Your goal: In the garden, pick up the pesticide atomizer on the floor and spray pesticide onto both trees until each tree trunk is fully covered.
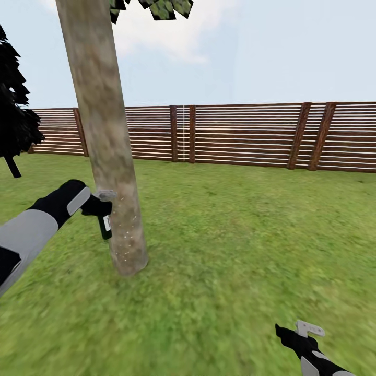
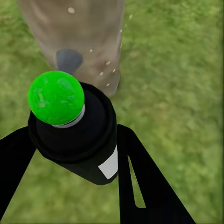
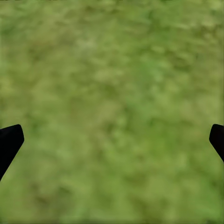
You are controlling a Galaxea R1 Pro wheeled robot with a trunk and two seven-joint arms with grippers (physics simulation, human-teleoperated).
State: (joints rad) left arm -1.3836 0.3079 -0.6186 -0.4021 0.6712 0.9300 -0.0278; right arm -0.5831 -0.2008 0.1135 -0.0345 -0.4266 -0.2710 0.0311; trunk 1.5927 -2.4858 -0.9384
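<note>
The left end effector (image 1: 104, 209) is reaching out at the left of the head view, and it is clenching the sprayer (image 1: 106, 225), a small dark can with a white label, right beside the tree trunk (image 1: 104, 136). In the left wrist view the two black fingers (image 2: 140, 182) are pressing against either side of the sprayer (image 2: 79, 135), whose round cap is showing bright green. The can is hanging just short of the bark, near the lower part of the trunk (image 2: 74, 37), and small pale specks are dotting the bark around that height. Whether the can is touching the bark cannot be told.

The trunk is rising, slightly tilted, from the grass (image 1: 235, 250) and green leaves (image 1: 156, 8) are peeking in at the top edge. A dark narrow tree (image 1: 15, 115) is standing at the far left, and a brown slatted fence (image 1: 250, 136) is running across the back of the lawn.

The right end effector (image 1: 303, 334) is hovering low at the bottom right, well apart from the trunk. Its fingertips (image 3: 9, 142) are sitting wide apart over bare grass (image 3: 112, 102), released and holding nothing.
</note>
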